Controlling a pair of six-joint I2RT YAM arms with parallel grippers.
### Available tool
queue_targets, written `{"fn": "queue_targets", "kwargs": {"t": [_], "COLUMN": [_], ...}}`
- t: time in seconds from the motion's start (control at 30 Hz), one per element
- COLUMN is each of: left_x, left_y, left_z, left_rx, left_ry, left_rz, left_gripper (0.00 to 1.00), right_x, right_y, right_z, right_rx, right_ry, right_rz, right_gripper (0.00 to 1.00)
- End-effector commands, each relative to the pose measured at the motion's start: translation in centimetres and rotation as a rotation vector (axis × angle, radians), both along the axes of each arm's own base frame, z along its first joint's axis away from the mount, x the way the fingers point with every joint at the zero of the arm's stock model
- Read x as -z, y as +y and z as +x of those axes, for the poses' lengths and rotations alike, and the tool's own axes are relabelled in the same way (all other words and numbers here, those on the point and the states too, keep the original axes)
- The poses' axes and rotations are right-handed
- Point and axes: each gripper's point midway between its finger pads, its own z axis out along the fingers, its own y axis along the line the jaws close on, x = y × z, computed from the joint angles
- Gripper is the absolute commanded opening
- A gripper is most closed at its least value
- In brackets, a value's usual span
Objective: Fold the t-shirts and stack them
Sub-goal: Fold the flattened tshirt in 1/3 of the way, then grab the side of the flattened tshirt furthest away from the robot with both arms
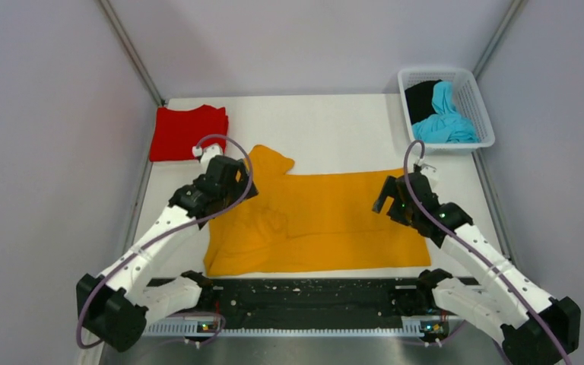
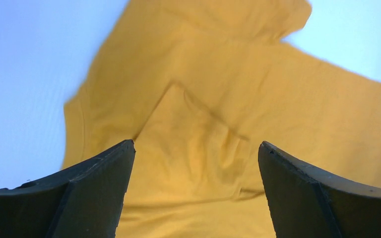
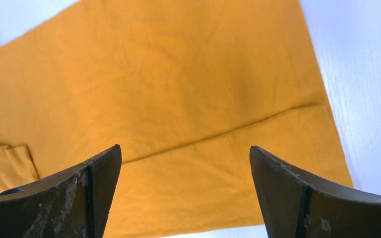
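Folding the orange-yellow cotton t-shirt, spread mid-frame on the white worktop, one sleeve possibly tucked in. Left fingers and right fingers gaping, empty, above its ends. Probably calls for lowering, pinching edges, folding across. Folded red cotton t-shirt upper left.

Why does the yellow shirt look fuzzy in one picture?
Left wrist view: the orange-yellow t-shirt has smeared, soft edges, so that picture is blurry. Right wrist view: its crease looks crisp. Top view: light is even, shadows faint.
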Motion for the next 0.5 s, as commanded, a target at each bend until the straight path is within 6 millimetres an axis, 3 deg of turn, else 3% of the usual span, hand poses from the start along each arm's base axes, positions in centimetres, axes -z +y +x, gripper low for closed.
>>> {"fn": "queue_targets", "kwargs": {"t": [0.0, 0.23, 0.47], "left_x": [-3.8, -3.5, 0.3], "left_y": [0.6, -0.5, -0.1], "left_z": [6.3, 15.9, 23.9], "left_rx": [0.036, 0.124, 0.183], "left_ry": [-0.117, -0.033, 0.077], "left_rz": [0.144, 0.165, 0.228], "left_gripper": [0.99, 0.99, 0.96], "right_x": [-2.7, -3.2, -2.2], "right_y": [-0.8, -1.0, -0.7], "right_z": [3.1, 5.8, 7.7], "right_rx": [0.034, 0.058, 0.089], "right_ry": [-0.109, -0.137, -0.121], "right_rz": [-0.090, -0.154, -0.147], "right_gripper": [0.99, 0.99, 0.99]}}
